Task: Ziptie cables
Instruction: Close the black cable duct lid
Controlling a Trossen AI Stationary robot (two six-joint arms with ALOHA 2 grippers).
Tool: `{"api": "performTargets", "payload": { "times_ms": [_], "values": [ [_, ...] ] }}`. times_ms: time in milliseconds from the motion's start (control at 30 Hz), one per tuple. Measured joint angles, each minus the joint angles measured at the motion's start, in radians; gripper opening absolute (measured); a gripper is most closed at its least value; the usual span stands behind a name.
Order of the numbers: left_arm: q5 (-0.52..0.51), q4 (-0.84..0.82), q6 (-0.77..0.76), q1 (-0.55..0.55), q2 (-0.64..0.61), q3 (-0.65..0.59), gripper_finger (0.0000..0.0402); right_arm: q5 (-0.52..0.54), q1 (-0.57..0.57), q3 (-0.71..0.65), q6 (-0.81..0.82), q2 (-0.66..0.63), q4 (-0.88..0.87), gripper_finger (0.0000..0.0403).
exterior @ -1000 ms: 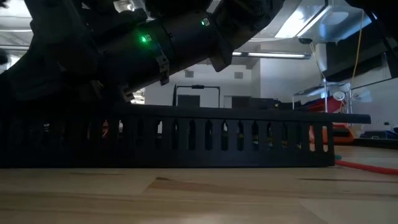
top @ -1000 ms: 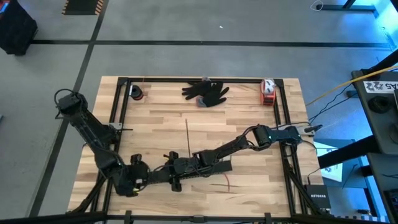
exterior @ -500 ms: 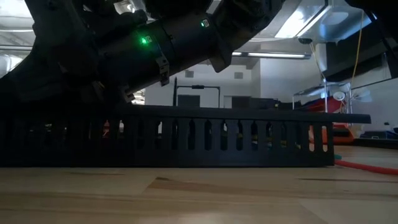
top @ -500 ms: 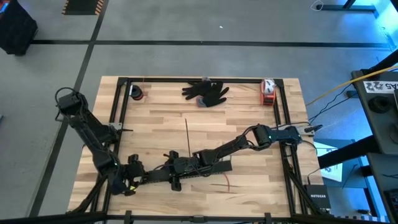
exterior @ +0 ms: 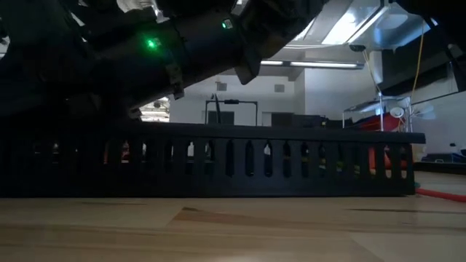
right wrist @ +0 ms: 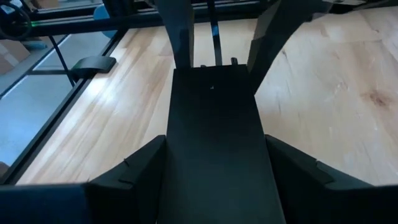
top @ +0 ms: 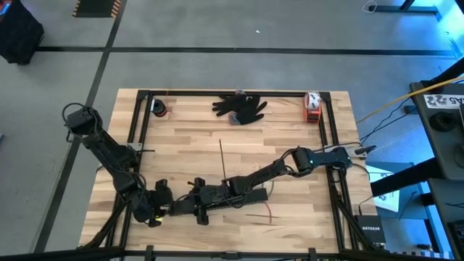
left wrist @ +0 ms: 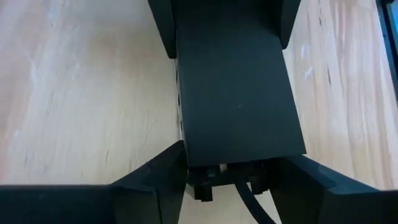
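A long black comb-slotted bar (top: 232,196) lies on the table near its front edge, and both grippers are on it. My left gripper (top: 161,205) is shut on its left end. My right gripper (top: 204,196) is shut on it a little farther along. A red wire of the cables (top: 265,212) lies on the wood by the bar's right end and also shows in the low view (exterior: 437,194). Dark cable ends (left wrist: 244,190) stick out of the bar's left end. The ziptie (top: 222,158) sticks up from the bar. My left gripper pinches the bar's two long side walls at its left end (left wrist: 194,144) between its two fingers (left wrist: 163,169). The fingers slant down from the table's left and lie along the bar. The bar rests on the table (exterior: 218,191). My right gripper pinches the bar's two side walls (right wrist: 181,146) between its fingers (right wrist: 138,168), right of the left gripper. It comes from the table's right, slanting slightly down, with its fingers along the bar. The bar stays down on the wood.
Black gloves (top: 241,107), a small black roll (top: 159,109) and a red and white object (top: 312,106) lie along the far edge. A black frame rail (top: 138,138) borders the wood on the left, and another (top: 330,130) on the right. Bare wood lies around the bar.
My left gripper has sunk toward the bar's left end and narrowed its fingers onto the bar's sides. The bar has shifted a little along the table. My right gripper has kept its hold.
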Motion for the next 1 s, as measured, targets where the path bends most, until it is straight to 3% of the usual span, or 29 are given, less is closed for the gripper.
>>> {"api": "performTargets", "payload": {
  "times_ms": [433,600,767,1000],
  "values": [
    [0.1,0.004,0.031,0.048,-0.002,0.003,0.0261,-0.001,0.002,0.017,-0.011,-0.001,-0.064,0.0227],
    [0.189,-0.159,-0.048,0.028,-0.006,0.072,0.0268,0.006,0.001,0.019,-0.002,-0.001,-0.067,0.0227],
    [0.143,-0.23,-0.082,-0.047,-0.014,0.132,0.0255,-0.001,0.0,0.02,-0.003,-0.001,-0.076,0.0227],
    [0.073,-0.258,-0.184,-0.115,-0.007,0.113,0.0251,0.004,0.0,0.019,-0.002,-0.001,-0.078,0.0227]
  ]
}}
